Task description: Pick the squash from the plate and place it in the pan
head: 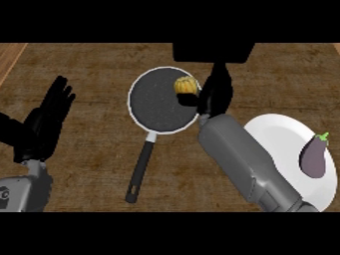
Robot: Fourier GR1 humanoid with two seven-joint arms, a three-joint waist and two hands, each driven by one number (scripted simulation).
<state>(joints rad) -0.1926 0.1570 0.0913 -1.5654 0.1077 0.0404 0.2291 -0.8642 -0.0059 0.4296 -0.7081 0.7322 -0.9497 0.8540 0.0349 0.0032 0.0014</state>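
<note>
A yellow squash [186,85] sits at the upper right inside the dark pan [152,107], which has a white rim and a black handle running toward the lower left. My right hand [215,92] reaches over the pan's right rim, its fingers curled against the squash's right side. The white plate [275,130] lies at the right, partly covered by my right forearm. My left hand [44,119] stays open at the left, fingers up, resting.
A purple eggplant [314,156] with a green stem lies on the plate's right part. A black block [213,52] stands at the counter's far edge behind the pan. Lighter wooden strips border the counter at both sides.
</note>
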